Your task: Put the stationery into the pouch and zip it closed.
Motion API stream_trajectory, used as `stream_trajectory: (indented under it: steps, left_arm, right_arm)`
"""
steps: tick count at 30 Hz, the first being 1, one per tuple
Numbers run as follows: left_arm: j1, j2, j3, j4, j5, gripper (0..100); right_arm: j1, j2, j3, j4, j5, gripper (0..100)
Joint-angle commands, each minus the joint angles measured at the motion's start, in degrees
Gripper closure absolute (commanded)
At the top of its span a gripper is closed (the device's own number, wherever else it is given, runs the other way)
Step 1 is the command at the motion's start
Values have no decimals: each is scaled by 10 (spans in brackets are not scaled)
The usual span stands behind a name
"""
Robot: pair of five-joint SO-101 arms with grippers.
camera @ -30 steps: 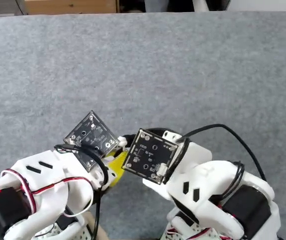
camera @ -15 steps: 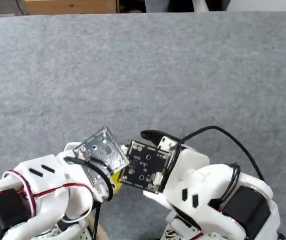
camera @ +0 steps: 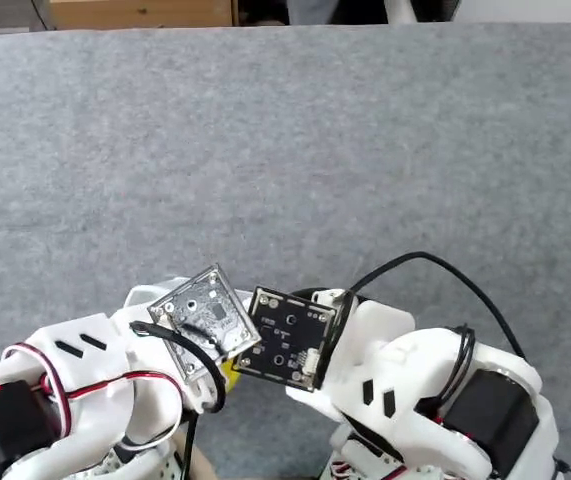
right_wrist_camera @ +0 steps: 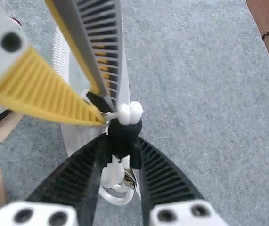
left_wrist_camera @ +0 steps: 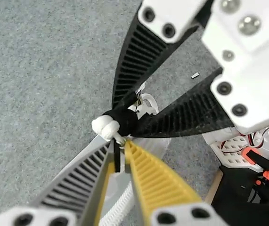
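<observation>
left gripper (left_wrist_camera: pixel 118 149): pinched tight on pouch, by zip's end (left_wrist_camera: pixel 117 162)
right gripper (right_wrist_camera: pixel 123 141): clamped on black zip pull (right_wrist_camera: pixel 123 128)
pouch (right_wrist_camera: pixel 75 136): near table edge, between both grippers
handling: likely light, floppy; hold pouch taut, draw by pull

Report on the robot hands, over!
Left end effector shut on white zippered pouch. Right end effector shut on black zipper pull. Grey felt table beneath.
</observation>
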Motion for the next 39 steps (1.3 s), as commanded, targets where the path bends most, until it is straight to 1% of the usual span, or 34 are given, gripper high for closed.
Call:
stream_trajectory:
  steps: [1,4,11,15,17,19,22,24,27,28,33,36,39]
  left_arm:
    - [-5,3,22,9,-5,972]
    - [-7,4,24,9,-4,972]
    - [-11,8,24,8,-7,971]
    - [-61,10,24,-28,-6,969]
    - [-77,10,26,-30,-4,948]
    - [-77,9,26,-28,-3,934]
    - [-74,4,26,-27,-6,966]
    - [-60,4,26,-26,-9,972]
    - [-23,4,23,-6,-41,972]
    - [-14,4,23,-1,-47,972]
    - [-1,4,26,2,-51,972]
    - [-1,4,27,2,-52,972]
    - [-1,4,27,2,-52,972]
  right_arm:
    - [-26,0,-3,4,30,986]
    - [-10,1,-43,4,31,986]
    - [114,5,-150,-34,31,986]
    - [154,6,-179,-55,2,986]
    - [155,6,-179,-50,-5,986]
    - [155,6,-162,-43,-4,985]
    - [155,16,-123,-37,-4,976]
    - [155,21,-100,-39,-4,926]
    - [155,24,-79,-38,-4,832]
    - [155,24,-72,-38,-4,817]
    - [153,22,-29,-22,28,812]
    - [127,21,-22,1,35,812]
    - [77,20,-22,27,25,812]
